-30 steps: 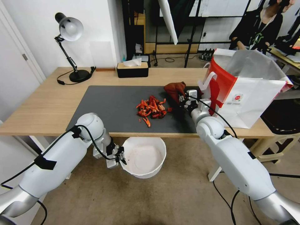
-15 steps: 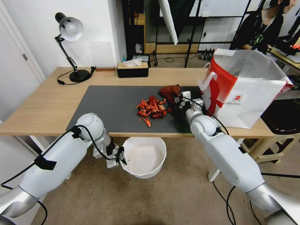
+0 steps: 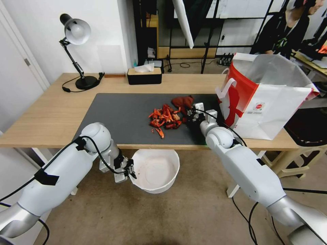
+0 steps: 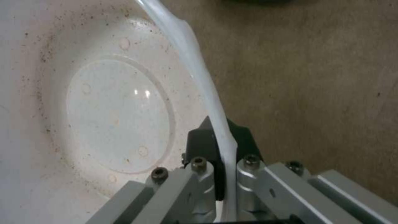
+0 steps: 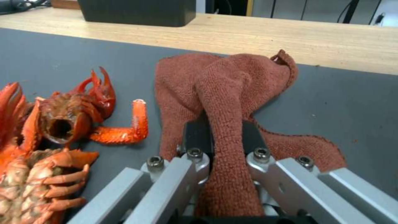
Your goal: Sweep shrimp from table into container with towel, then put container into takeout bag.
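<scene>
Nearest, below the surface's [image 3: 51, 115] front edge, the left hand [image 3: 131, 172] clamps the rim of the container [image 3: 155, 172], apparently holding it there to catch what gets swept off. Its wrist view shows the thin rim [image 4: 215, 124] nipped between the fingers and an empty, speckled bowl. Farther on, the right hand [image 3: 191, 114] grips a fold of the towel [image 5: 226, 93]; the shrimp [image 3: 165, 119] lie just beside it, the takeout bag [image 3: 269, 102] on its other side.

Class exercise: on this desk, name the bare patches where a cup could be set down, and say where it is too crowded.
Free: the dark mat between its left edge and the shrimp; bare table in front of the lamp. Crowded: the mat's right part, where the right gripper holds the towel between shrimp and takeout bag.
</scene>
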Available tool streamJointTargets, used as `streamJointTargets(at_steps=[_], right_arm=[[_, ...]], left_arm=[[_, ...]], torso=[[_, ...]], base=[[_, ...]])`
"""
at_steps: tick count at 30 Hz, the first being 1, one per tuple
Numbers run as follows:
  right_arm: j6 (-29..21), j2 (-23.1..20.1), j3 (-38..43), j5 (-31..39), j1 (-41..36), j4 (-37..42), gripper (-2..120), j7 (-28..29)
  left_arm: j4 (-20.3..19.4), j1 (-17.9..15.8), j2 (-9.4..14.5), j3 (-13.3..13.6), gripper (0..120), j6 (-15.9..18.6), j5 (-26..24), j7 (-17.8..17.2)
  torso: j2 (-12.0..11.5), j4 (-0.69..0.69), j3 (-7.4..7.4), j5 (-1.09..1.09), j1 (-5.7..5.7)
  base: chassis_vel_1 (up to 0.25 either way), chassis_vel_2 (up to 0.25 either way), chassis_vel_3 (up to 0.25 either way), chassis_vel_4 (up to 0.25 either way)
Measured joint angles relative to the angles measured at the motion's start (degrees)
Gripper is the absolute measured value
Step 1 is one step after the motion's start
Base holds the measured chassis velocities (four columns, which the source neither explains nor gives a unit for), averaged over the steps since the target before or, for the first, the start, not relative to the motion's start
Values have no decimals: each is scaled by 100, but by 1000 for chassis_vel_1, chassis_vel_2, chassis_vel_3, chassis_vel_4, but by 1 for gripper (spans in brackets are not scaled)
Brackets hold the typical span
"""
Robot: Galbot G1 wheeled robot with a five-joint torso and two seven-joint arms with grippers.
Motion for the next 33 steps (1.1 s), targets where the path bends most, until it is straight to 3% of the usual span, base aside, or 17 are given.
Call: streamJointTargets(at_steps=[33], right_arm=[[-165, -54, -109, 48, -269, 426, 2, 33]], left_arm=[[223, -385, -337, 316, 0, 0, 97, 1]], torso=[[-1, 0, -1, 0, 0]], base=[[0, 0, 0, 0]])
